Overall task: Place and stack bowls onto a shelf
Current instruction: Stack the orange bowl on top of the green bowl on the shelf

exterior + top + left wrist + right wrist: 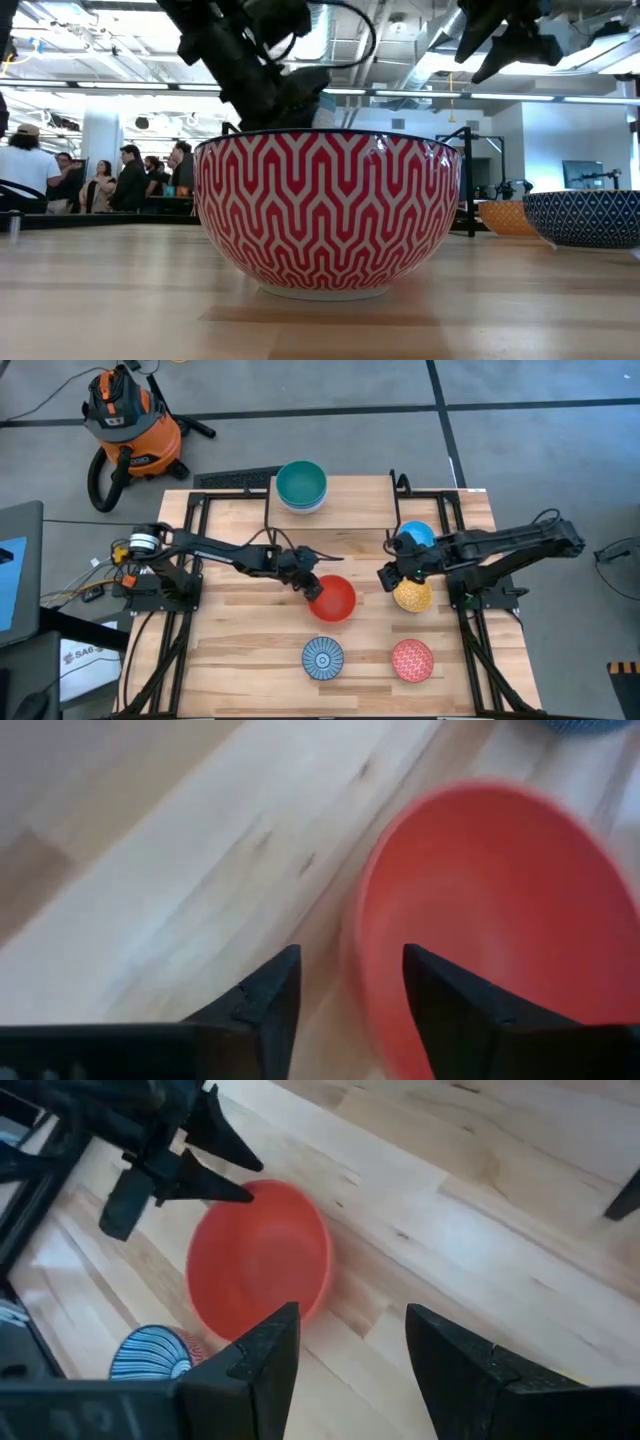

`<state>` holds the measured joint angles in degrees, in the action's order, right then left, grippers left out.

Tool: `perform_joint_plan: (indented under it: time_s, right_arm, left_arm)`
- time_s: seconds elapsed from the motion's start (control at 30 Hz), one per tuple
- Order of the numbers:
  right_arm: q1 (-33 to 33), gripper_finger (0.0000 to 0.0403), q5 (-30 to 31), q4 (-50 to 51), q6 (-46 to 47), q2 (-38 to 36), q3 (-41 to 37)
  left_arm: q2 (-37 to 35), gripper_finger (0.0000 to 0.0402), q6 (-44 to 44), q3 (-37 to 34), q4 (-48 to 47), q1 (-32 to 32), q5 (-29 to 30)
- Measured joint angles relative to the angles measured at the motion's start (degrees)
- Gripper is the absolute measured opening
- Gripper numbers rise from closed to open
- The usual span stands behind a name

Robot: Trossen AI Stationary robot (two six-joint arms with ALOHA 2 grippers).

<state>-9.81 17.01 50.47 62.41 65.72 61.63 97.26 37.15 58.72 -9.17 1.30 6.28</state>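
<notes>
I'm straddling the red bowl's (333, 599) rim mid-table with my left gripper (345, 1005), jaws partly open, nothing gripped; closing off-centre could be skidding the bowl away.

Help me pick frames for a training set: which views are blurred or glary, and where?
Left wrist view: the red bowl is smeared, rim soft. Low view: the zigzag bowl is sharp, the ceiling lights glare, and the people behind are hazy. High view: evenly lit. Right wrist view: slightly soft.
</notes>
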Motion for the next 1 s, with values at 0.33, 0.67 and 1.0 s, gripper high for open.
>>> perform_joint_plan:
  time_s: [0.33,0.67,1.0]
  right_arm:
    - [-1.87,0.0184,1.27,3.7,3.81,-2.0,0.07]
    - [-2.42,0.0165,1.67,4.79,5.32,-2.5,0.02]
    - [-2.92,0.0164,2.7,4.99,6.76,-2.5,0.02]
  left_arm:
    - [2.33,0.0045,-1.47,0.0,-1.14,0.52,-0.88]
    - [2.24,0.0001,-5.3,0.0,-0.48,2.34,-2.91]
    - [2.13,0.0,-14.73,7.27,-5.97,2.84,-5.72]
